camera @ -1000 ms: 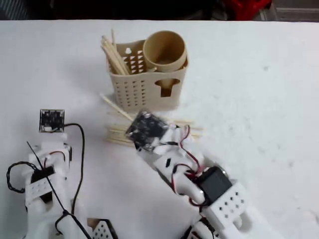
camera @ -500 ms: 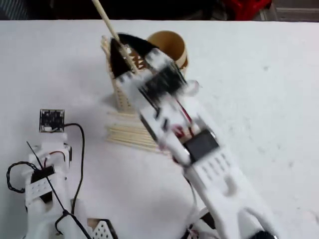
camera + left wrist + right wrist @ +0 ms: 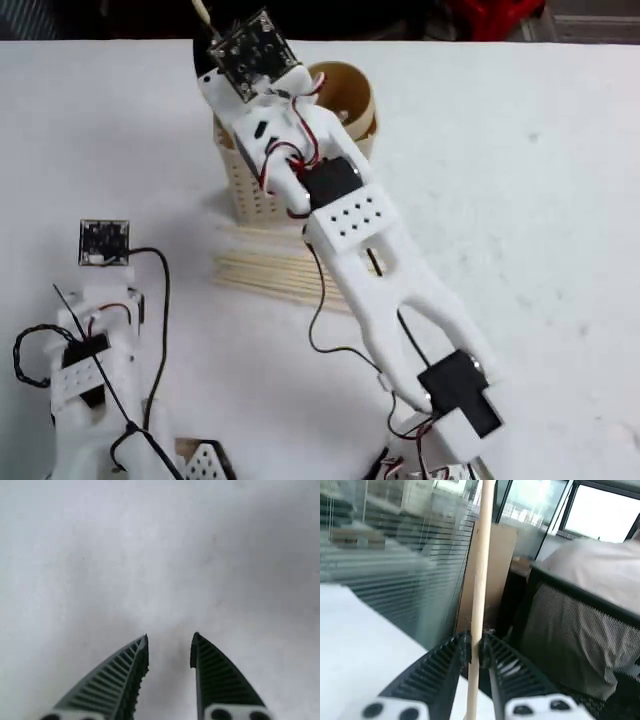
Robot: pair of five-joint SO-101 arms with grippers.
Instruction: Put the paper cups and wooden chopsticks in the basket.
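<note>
Above the basket [image 3: 250,190], your right gripper [image 3: 476,650] now clenches 1 wooden chopstick [image 3: 481,580], having risen from the chopstick pile [image 3: 262,272] where it sat 1 second ago. The paper cup [image 3: 355,100] is already inside. Release this stick next, I'd judge; the chopstick pile remains on the table [image 3: 520,200]. Your left gripper [image 3: 169,647] rests parted, empty.

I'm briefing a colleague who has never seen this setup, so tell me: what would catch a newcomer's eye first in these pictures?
First, the right arm stretched over the basket, its gripper shut on one wooden chopstick. Next, the paper cup standing in the basket and the row of loose chopsticks on the table just in front of it. The left gripper hangs open above the white tabletop.
</note>
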